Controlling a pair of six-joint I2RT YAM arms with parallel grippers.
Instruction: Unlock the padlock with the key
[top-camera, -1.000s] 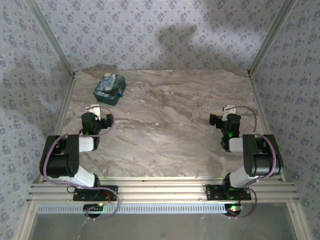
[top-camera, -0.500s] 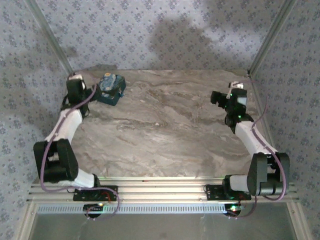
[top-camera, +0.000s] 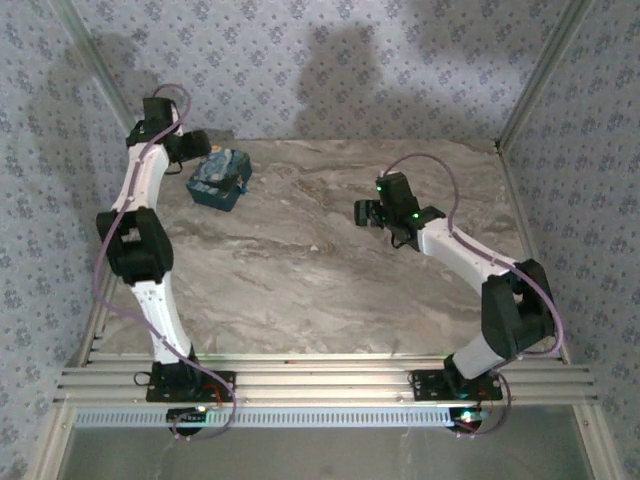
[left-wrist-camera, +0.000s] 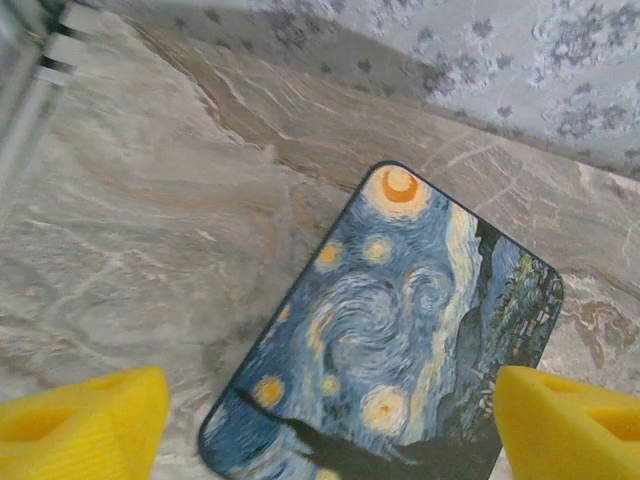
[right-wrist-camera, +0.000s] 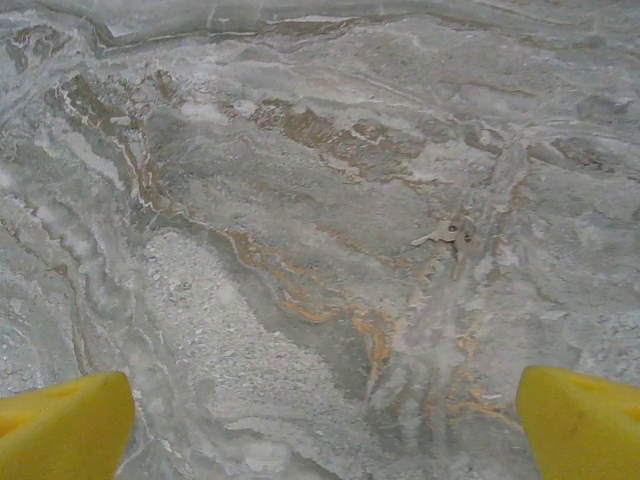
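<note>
A blue box with a swirly yellow starry-night print lies flat at the table's back left. In the left wrist view the box (left-wrist-camera: 390, 330) lies below and between my yellow fingertips (left-wrist-camera: 85, 420). My left gripper (top-camera: 190, 148) hovers just behind and left of it, open and holding nothing. The key (right-wrist-camera: 447, 235), a tiny pale metallic piece, rests on the marble ahead and right of centre in the right wrist view. My right gripper (top-camera: 366, 213) hangs open over mid-table with nothing between its fingers (right-wrist-camera: 585, 420).
The marble tabletop (top-camera: 330, 290) is walled by patterned panels at the back and sides, with metal corner posts (top-camera: 525, 90). The back wall stands close behind the box. A metal rail (top-camera: 320, 385) runs along the near edge.
Both arms have unfolded from near their bases. The left one reached to the back left beside the box; the right one went out to the far right, then swung in over mid-table.
</note>
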